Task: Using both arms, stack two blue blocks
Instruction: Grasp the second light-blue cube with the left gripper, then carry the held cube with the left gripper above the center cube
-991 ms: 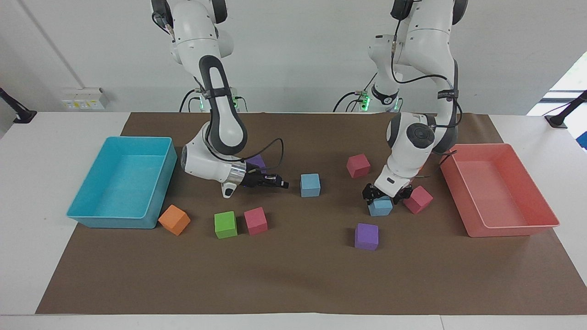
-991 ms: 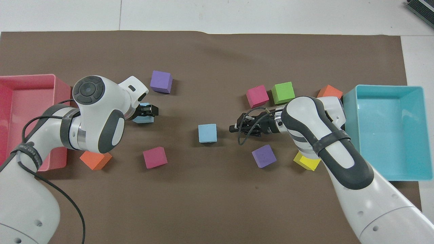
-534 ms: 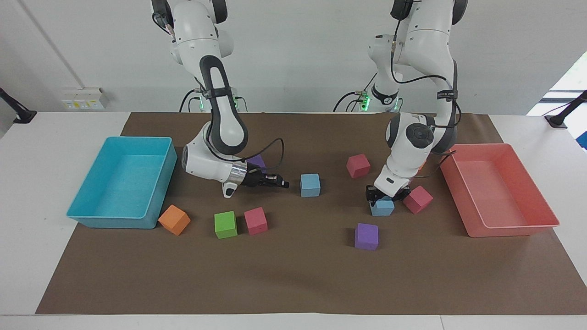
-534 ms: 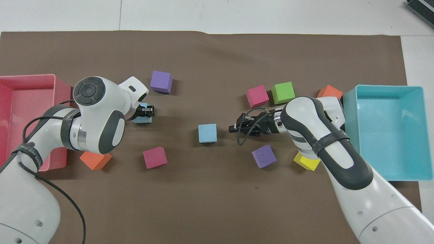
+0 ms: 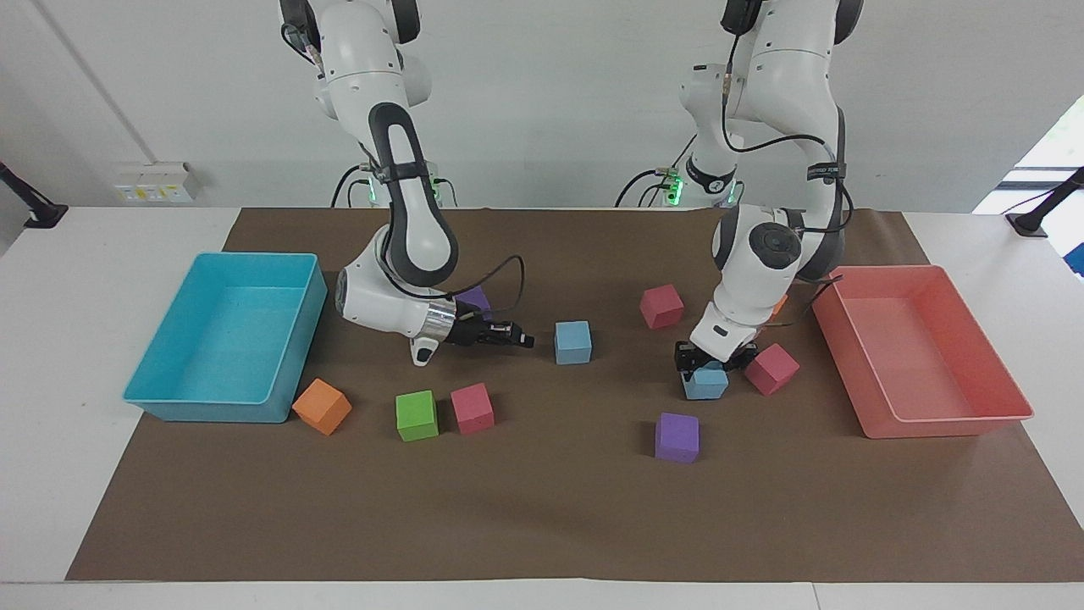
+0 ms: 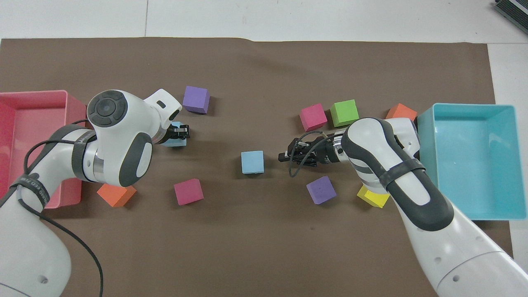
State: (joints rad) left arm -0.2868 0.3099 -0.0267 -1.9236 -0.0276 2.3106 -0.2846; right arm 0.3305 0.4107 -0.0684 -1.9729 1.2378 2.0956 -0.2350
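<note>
Stacking is not yet done: left end effector (image 5: 705,363) is pinching 1 blue block (image 5: 705,383); right end effector (image 5: 518,341), pressed together, is waiting beside the other blue block (image 5: 572,342).

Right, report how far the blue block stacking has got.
Done: nothing is stacked; both blue blocks sit apart on the brown mat. In hand: the left claw is shut on one blue block beside a red cube. The right claw, shut and empty, waits by the other blue block. Left: lift the block, carry it over, set it on top.
</note>
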